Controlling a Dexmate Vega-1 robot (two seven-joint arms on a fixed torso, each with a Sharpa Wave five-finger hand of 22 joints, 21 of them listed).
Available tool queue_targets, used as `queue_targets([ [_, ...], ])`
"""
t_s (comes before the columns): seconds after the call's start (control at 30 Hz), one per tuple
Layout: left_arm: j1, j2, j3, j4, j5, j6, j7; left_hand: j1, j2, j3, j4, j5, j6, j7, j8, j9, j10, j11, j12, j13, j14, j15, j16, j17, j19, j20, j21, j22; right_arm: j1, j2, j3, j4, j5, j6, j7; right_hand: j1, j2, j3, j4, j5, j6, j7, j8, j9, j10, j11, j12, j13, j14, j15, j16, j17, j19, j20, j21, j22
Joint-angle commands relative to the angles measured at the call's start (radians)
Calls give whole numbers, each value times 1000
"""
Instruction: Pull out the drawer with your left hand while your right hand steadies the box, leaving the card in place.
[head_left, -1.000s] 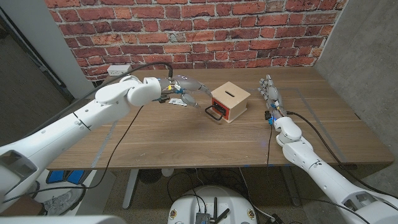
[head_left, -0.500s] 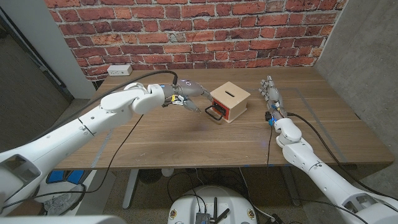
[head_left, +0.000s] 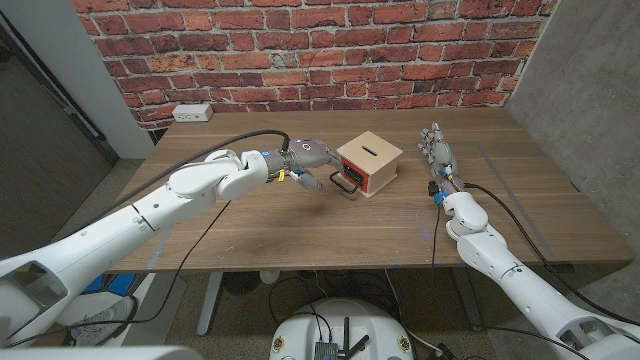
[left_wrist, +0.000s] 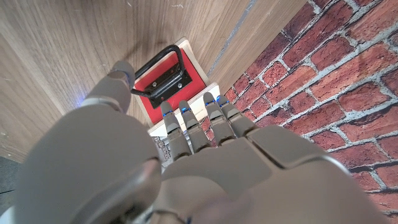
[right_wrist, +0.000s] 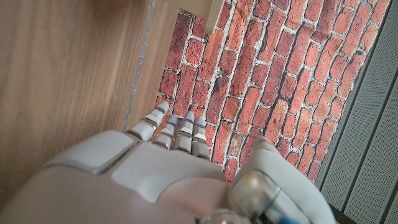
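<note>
Head view: a small wooden box (head_left: 370, 164) sits just above the middle of the frame on the wooden table (head_left: 300, 225), well short of the brick wall. Its top has a dark slot, and its red drawer front (head_left: 355, 180) carries a black wire handle (head_left: 344, 183) facing the left hand (head_left: 308, 158). No writing or label can be read on the box. The left hand is just left of the box, its fingers apart and holding nothing, close by the handle; whether a fingertip touches it cannot be told. Left wrist view shows the fingers (left_wrist: 186, 127) stretched toward the red front and handle. The right hand (head_left: 437, 152) stands right of the box, apart from it, fingers straight and together, empty. A white wall outlet (head_left: 193, 113) sits upper left.
</note>
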Motion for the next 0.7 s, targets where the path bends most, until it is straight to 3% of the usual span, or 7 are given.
queue_targets([
  [0.03, 11, -11, 21, 21, 65, -18, 40, 13, 3, -10, -1, 4, 6, -5, -3, 4, 8, 1, -3, 4, 14, -177, 1, 3, 0, -133, 1, 2, -18, -48, -2, -50, -20, -26, 15, -12, 13, 5, 5, -2, -6, -1, -5, 2, -8, -2, -4, 0, -2, -6, 4, -1, 4, -3, 0, 3],
  [0.27, 21, -15, 27, 22, 89, -7, 55, 21, 12, -18, 0, 5, 1, -7, -10, 5, 7, 1, -8, 4, 16, -178, -2, 3, -6, -132, 0, 3, -39, -103, -12, -109, -104, -58, -25, -7, 10, 12, -1, -2, -22, -24, -12, -2, -5, -12, -3, -3, 7, -22, 6, -10, 10, -17, 2, 3],
  [0.4, 17, -21, 34, 27, 100, -6, 52, 23, 17, -20, 1, 5, 5, -9, -9, 6, 7, 1, -8, 4, 17, -179, -2, 3, -6, -132, 0, 3, -46, -124, -23, -139, -183, -67, -74, -4, 9, 19, -6, -2, -28, -26, -14, -5, 14, -21, 3, -5, 34, -31, 15, -18, 36, -30, 10, 2],
  [0.7, 12, -43, 50, 45, 119, 10, 69, 24, 28, -24, 3, 5, 16, -12, -7, 6, 14, 1, -7, 4, 23, -179, -1, 4, 2, -127, 4, 3, -60, -186, -32, -211, -305, -123, -127, -2, 10, 23, -9, -2, -33, -27, -15, -6, 9, -25, 0, -6, 35, -35, 13, -23, 40, -32, 9, 2],
])
